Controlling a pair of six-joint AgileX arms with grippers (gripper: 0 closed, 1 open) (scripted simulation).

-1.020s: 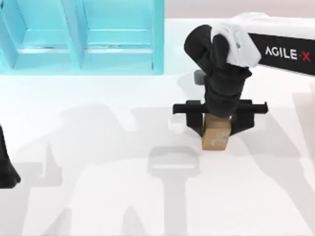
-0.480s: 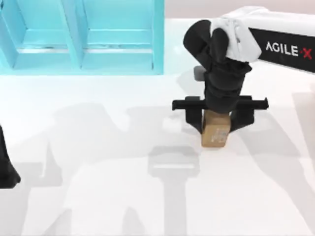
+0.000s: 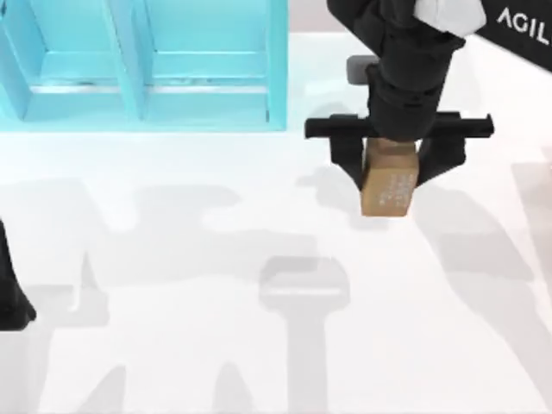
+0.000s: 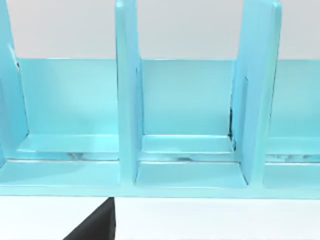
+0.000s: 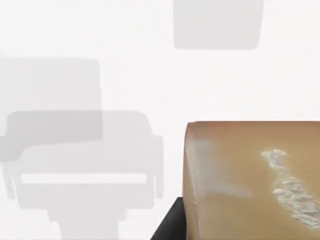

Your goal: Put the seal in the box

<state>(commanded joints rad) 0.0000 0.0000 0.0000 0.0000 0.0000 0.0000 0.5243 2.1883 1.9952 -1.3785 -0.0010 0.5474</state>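
The seal [image 3: 390,185] is a small tan-brown block with whitish marks on its face, held between the black fingers of my right gripper [image 3: 392,168], which is shut on it and carries it above the white table. Up close in the right wrist view the seal [image 5: 255,180] hangs over the table's shadows. The box [image 3: 138,95] is a light blue divided container at the table's far left, to the left of the gripper. The left wrist view looks straight into the box's compartments [image 4: 185,150]. My left arm [image 3: 10,293] stays parked at the left edge.
A small grey piece is part of the right arm. Soft shadows of the arms lie across the white table [image 3: 259,345] in front.
My right gripper has lifted the seal off the table and carried it toward the far side, closer to the box's level. The left arm has not moved.
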